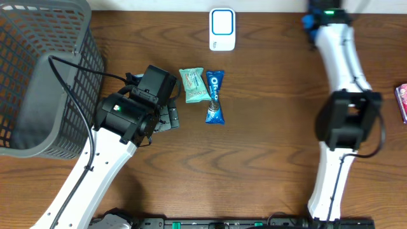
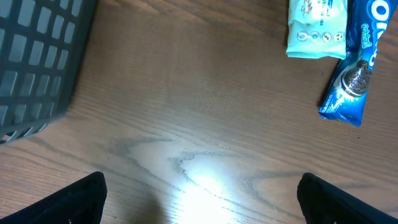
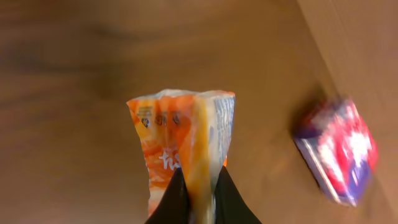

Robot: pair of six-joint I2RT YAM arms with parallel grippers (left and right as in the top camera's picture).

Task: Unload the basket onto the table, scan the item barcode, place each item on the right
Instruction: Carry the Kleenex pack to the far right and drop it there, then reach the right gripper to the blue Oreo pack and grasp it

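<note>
Right end effector point(image 3: 194, 190) pinched tight on orange pack point(image 3: 183, 140), fingers meeting at its lower end. Pack stands up out of them, crumpled, print too blurred to read. Left end effector point(image 2: 199, 199) spread wide, nothing between the fingers. Only its two dark tips show at the bottom corners of the left wrist view, with bare wood and a glare patch between them. Surface point(image 1: 267, 146) brown wood grain. Basket point(image 1: 25, 38) grey mesh, far left, cut off by the overhead view at top and left. Right arm point(image 1: 340, 57) white with black joints, runs up the right side. Its wrist hides the orange pack from overhead, so the pack sits at the right side, well apart from the scanner point(image 1: 222, 28). Left arm point(image 1: 95, 165) comes in from bottom left, its head just beside the basket, its end effector near the two packs at centre. Scanner white with a blue ring, top centre, well apart from both end effectors. Oreo pack point(image 1: 215, 97) blue, lying flat at centre, touching mint pack point(image 1: 193, 85) on its left. Pink box point(image 1: 402, 102) at the right edge, cut off by the frame, near the right end effector, blurred in the right wrist view
</note>
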